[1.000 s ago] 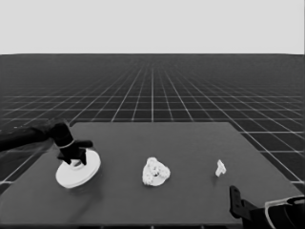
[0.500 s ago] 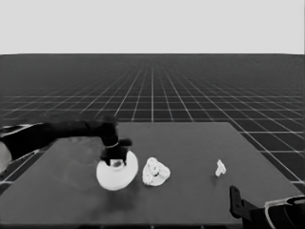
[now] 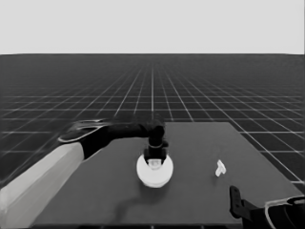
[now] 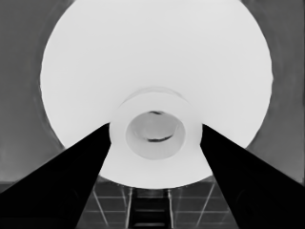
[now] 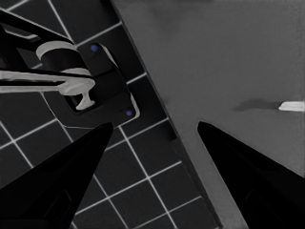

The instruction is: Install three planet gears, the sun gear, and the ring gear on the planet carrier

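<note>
At table centre, the larger round part [image 3: 154, 171] hangs from the left gripper [image 3: 155, 153], whose fingers are clamped on its raised hub; the smaller round part and gears, presumably beneath, are hidden. Risk: lowered off-centre or tilted, it could jam on the gear teeth or knock them askew. Left wrist view alone shows the hub bore [image 4: 155, 134] between the fingers. Head view shows the thin white piece [image 3: 219, 168] well apart, and the parked right gripper [image 3: 234, 202], fingers spread.
</note>
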Robot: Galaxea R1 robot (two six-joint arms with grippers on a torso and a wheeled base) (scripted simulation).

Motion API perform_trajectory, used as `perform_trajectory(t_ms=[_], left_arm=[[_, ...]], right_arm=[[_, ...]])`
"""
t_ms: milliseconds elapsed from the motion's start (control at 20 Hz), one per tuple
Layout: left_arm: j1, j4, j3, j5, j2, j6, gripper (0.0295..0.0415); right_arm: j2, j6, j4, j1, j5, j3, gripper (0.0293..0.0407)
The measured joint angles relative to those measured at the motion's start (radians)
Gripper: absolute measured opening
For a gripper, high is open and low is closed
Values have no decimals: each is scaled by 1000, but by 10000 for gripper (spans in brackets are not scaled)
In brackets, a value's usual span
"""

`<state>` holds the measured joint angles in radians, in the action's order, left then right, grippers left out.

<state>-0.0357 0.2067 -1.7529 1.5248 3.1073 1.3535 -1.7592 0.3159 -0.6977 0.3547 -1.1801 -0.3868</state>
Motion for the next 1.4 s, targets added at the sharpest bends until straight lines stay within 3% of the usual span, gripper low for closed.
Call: perform_trajectory(t_ms=[250, 1400], left_arm=[[-30, 29, -26, -11, 8, -15, 348], [-47, 31, -28, -12, 6, -177, 348]], right_arm=[[0, 0, 0, 0, 0, 0, 385], [0, 0, 0, 0, 0, 0, 385]])
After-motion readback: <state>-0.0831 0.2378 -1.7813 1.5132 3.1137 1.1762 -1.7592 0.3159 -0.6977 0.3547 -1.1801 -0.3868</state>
